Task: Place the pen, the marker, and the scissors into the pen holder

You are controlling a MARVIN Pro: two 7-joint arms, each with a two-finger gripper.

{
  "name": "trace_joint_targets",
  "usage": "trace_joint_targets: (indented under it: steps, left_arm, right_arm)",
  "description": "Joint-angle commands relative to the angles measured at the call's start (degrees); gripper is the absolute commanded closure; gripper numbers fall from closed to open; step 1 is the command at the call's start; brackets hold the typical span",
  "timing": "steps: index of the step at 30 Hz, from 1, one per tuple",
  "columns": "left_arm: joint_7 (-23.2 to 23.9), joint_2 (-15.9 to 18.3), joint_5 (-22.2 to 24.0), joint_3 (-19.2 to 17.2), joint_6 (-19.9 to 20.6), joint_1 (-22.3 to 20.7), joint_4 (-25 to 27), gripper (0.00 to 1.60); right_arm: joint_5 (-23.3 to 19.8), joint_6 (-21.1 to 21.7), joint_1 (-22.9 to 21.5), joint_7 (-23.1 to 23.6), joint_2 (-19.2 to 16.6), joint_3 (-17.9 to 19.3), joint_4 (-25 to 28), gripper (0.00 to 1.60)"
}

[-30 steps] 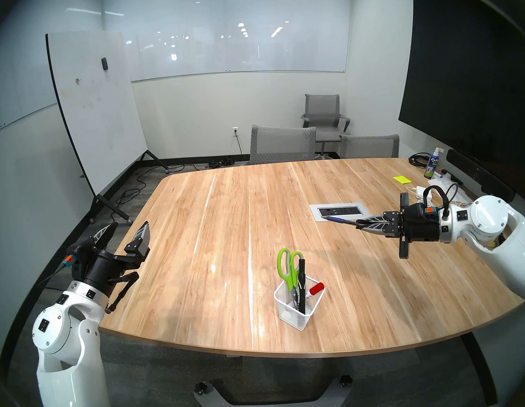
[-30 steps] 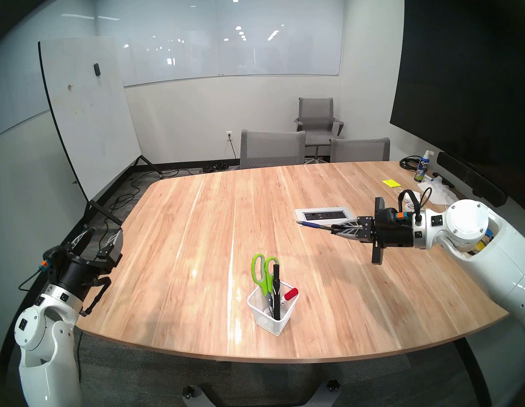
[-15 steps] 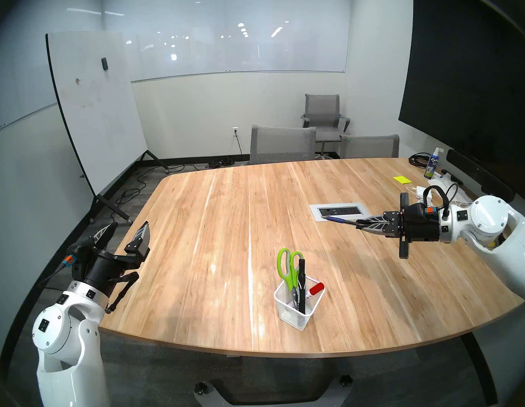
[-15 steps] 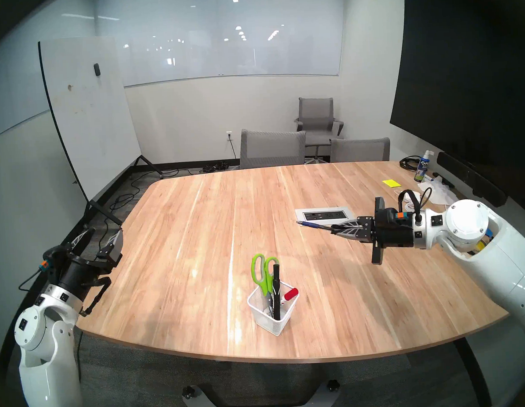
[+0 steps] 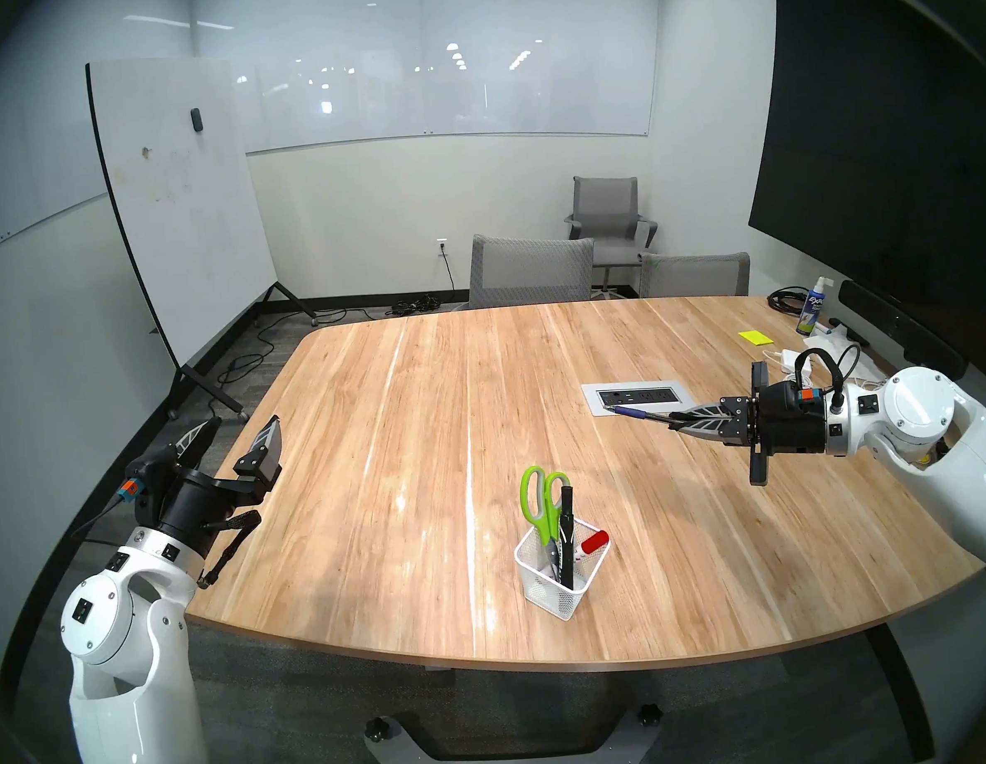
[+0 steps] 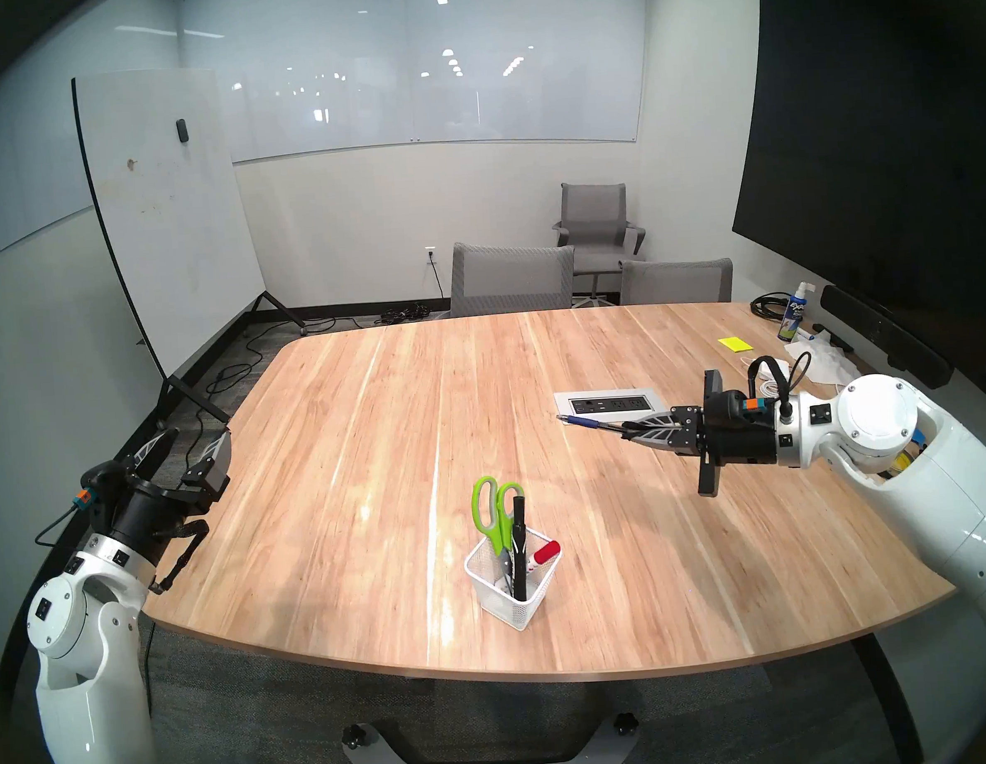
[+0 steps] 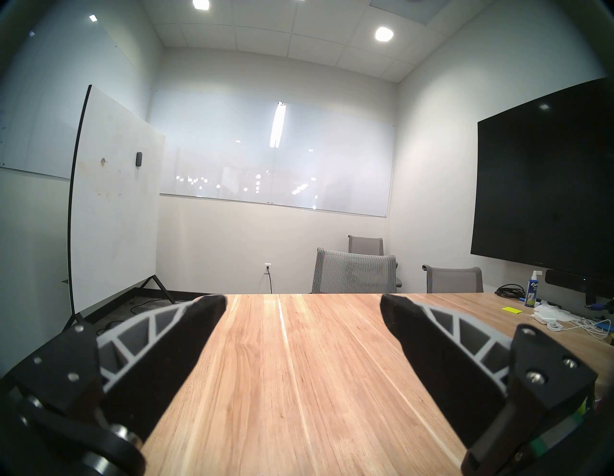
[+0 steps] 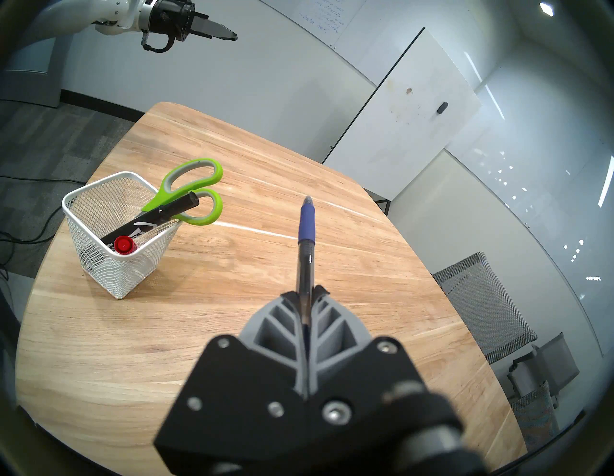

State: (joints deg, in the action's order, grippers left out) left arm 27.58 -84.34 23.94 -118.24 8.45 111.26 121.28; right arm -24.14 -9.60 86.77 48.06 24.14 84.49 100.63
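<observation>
right gripper (image 8: 305,292) jaws clamped on the pen (image 8: 306,239) above the table (image 5: 367,438); left gripper (image 7: 302,305) jaws wide apart, empty

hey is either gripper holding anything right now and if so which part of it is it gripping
The right gripper is shut on the pen, clamping its clear rear barrel; the blue grip and tip stick out ahead. The left gripper is open and holds nothing.
</observation>
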Motion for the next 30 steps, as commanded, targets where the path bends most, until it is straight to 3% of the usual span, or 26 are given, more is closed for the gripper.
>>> trace_joint_targets:
  steps: [1,30]
  left_arm:
    - [0.07,0.01,0.10,0.02,0.04,-0.13,1.27,0.00]
    - [0.51,-0.44,-0.28,-0.19,0.23,-0.37,1.26,0.00]
  right_arm:
    - [-0.12,-0.05,-0.78,-0.15,-0.17,0.61,0.27,1.60]
    - [-0.12,-0.05,-0.78,-0.15,-0.17,0.61,0.27,1.60]
